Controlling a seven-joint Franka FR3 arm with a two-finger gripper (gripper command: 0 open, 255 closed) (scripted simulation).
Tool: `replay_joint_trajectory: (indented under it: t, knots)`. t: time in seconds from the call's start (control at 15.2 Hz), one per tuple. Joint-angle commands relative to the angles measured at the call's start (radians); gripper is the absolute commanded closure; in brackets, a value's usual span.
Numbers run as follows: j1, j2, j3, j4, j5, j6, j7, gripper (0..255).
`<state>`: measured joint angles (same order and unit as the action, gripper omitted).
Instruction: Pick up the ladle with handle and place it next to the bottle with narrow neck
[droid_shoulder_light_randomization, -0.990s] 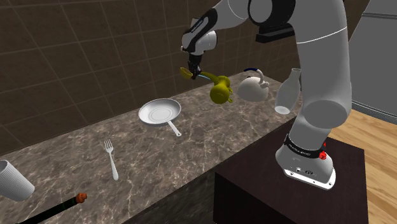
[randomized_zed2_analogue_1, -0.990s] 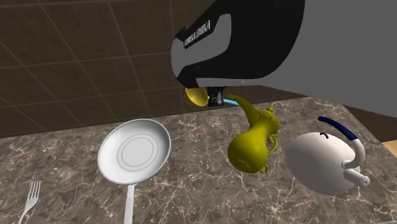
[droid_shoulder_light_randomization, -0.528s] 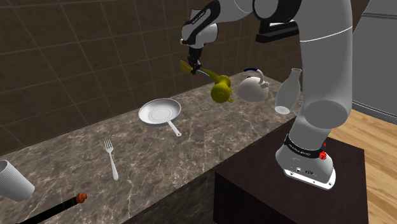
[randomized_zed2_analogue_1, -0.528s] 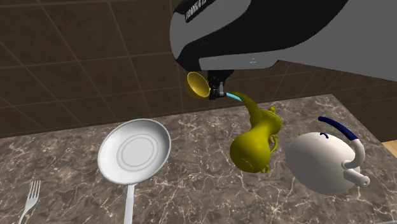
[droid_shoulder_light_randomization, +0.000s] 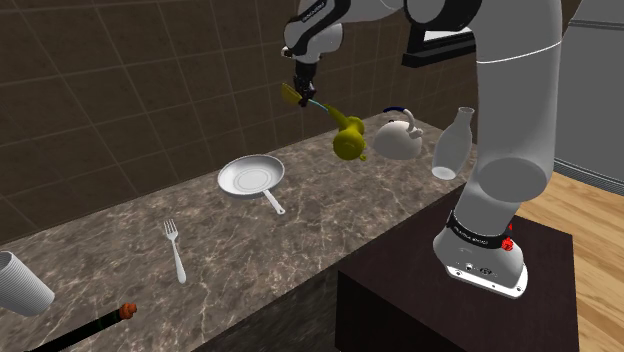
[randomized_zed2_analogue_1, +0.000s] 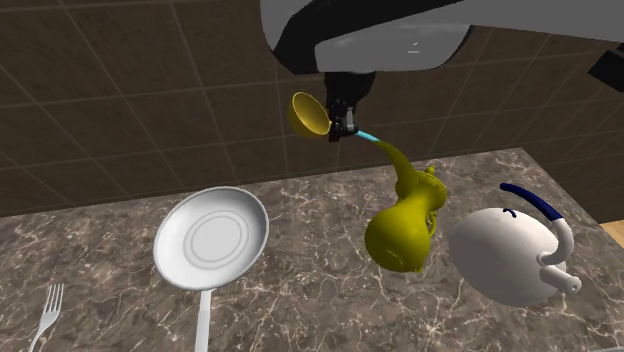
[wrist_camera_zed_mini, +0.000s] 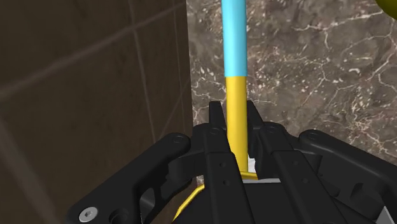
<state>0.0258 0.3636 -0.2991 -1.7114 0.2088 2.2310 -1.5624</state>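
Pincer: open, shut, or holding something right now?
Pincer: closed on the ladle, gripping its handle.

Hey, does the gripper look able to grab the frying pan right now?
Probably not yet: the gripper is shut on the yellow ladle, held above the counter. The frying pan itself lies uncovered, so the path looks free once the ladle is set down.

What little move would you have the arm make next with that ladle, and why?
Probably lift it higher first, then carry it sideways toward the white bottle. The gripper clasps the ladle by its handle, the ladle hangs clear above the counter, and the yellow jug and white kettle stand between it and the bottle.
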Motion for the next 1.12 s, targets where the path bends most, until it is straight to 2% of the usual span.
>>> replay_joint_trajectory:
  t: [0.0, 1.06]
  knots:
    - [0.001, -0.011, -0.003, 0.012, -0.006, -0.022, 0.004, 255]
    - [0.001, -0.057, -0.015, 0.163, -0.036, -0.216, 0.034, 255]
